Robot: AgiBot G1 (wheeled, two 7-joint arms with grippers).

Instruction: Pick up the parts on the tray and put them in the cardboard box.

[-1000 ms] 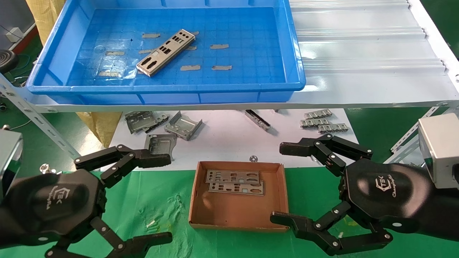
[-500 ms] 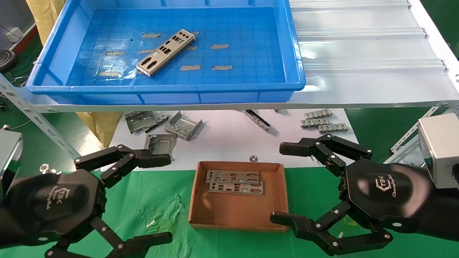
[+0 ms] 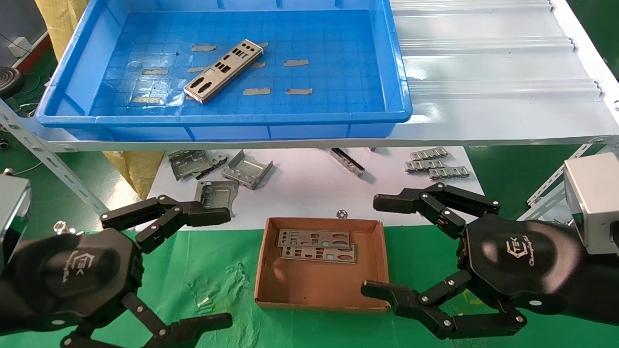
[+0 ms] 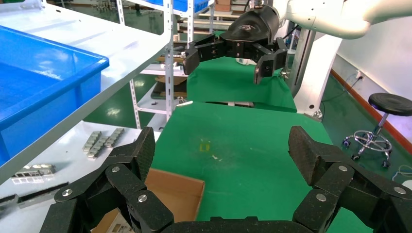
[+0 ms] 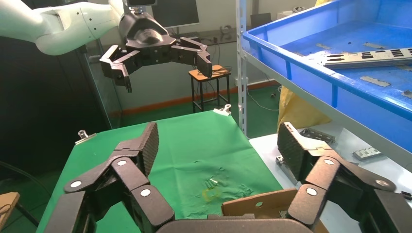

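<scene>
Green cloth [image 3: 208,270] covers the near part of the bench, wrinkled toward the near left, with a few small pale bits [image 3: 205,301] lying on it. White sheet [image 3: 304,188] covers the bench farther back, under the white metal shelf [image 3: 483,72]. On the sheet: bent boxy grey metal brackets [image 3: 246,169] clustered toward the far left, one flat grey bracket [image 3: 216,194] nearer; a narrow dark metal bar [image 3: 347,161] near the far middle, lying at an angle; three small ribbed metal strips [image 3: 435,165] close together toward the far right; a small round metal washer [image 3: 342,213] at the sheet's near edge. Yellow woven sack [image 3: 135,169] hangs at the far left. Black round stool [image 4: 391,104] stands on the floor off the bench.
</scene>
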